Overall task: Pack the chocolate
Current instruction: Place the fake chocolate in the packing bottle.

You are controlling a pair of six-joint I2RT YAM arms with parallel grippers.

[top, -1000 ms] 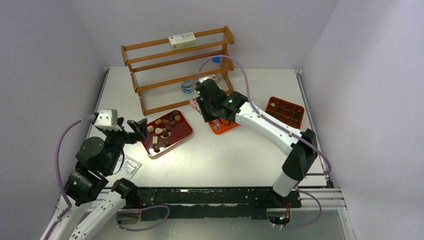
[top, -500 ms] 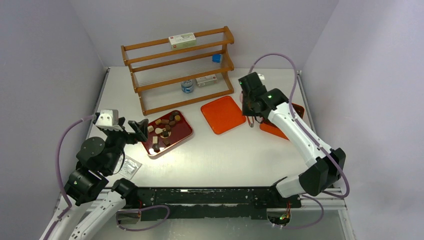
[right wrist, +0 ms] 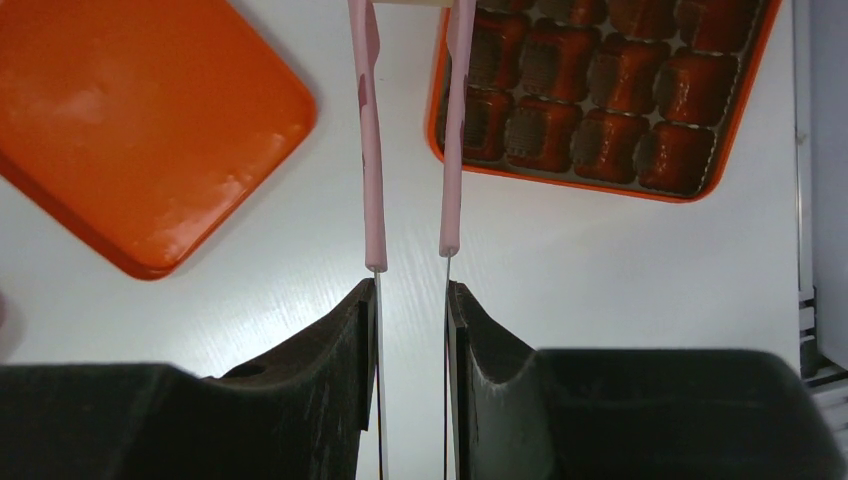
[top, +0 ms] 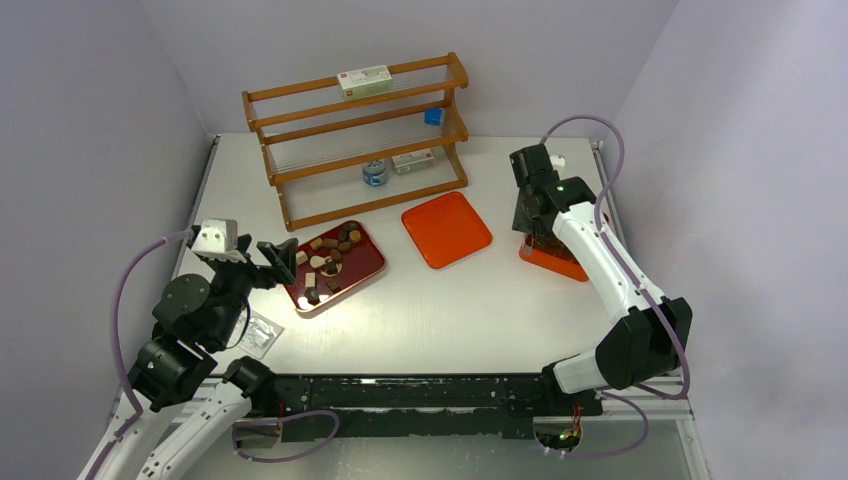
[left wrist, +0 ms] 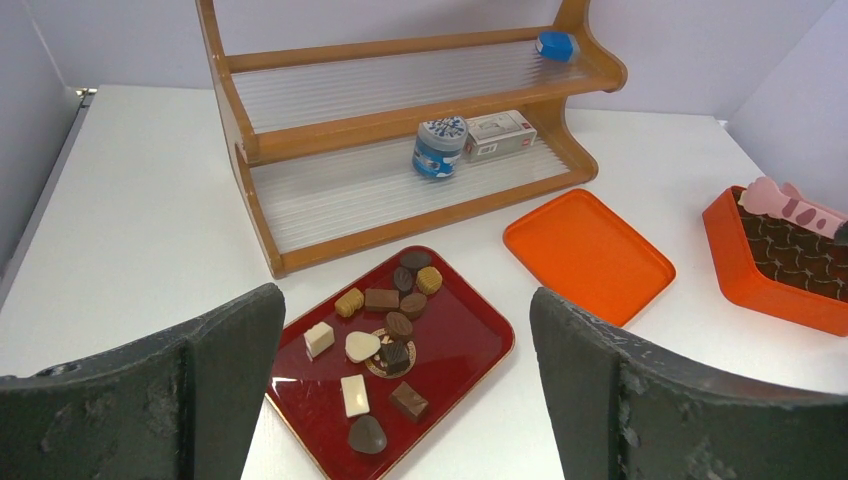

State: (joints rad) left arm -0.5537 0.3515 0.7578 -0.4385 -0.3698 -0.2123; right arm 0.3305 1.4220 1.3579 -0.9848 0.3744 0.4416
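The chocolate (top: pixel 331 262) (left wrist: pixel 385 335), several dark, light brown and cream pieces, lies on a dark red tray (top: pixel 365 268) (left wrist: pixel 470 345). My left gripper (top: pixel 279 257) (left wrist: pixel 405 298) hangs open just near-left of that tray, holding nothing. Over at the right, my right gripper (top: pixel 531 222) (right wrist: pixel 411 295) is shut on the pink tongs (right wrist: pixel 369 140) (left wrist: pixel 788 203), above the near-left corner of an orange box (top: pixel 557 262) (right wrist: pixel 600 180) (left wrist: pixel 770 285) with brown moulded cells. A cream sliver shows between the tongs' tips at the wrist view's top edge; what it is I cannot tell.
An orange lid (top: pixel 447 228) (right wrist: pixel 130 120) (left wrist: pixel 588 255) lies flat between tray and box. A wooden rack (top: pixel 355 135) (left wrist: pixel 400 130) stands at the back with a jar (left wrist: pixel 438 145) and small boxes. A clear wrapper (top: pixel 260 333) lies by the left arm. Walls close in on both sides.
My right arm has swung right with the tongs, from over the orange lid to over the orange box. The left arm has not moved.
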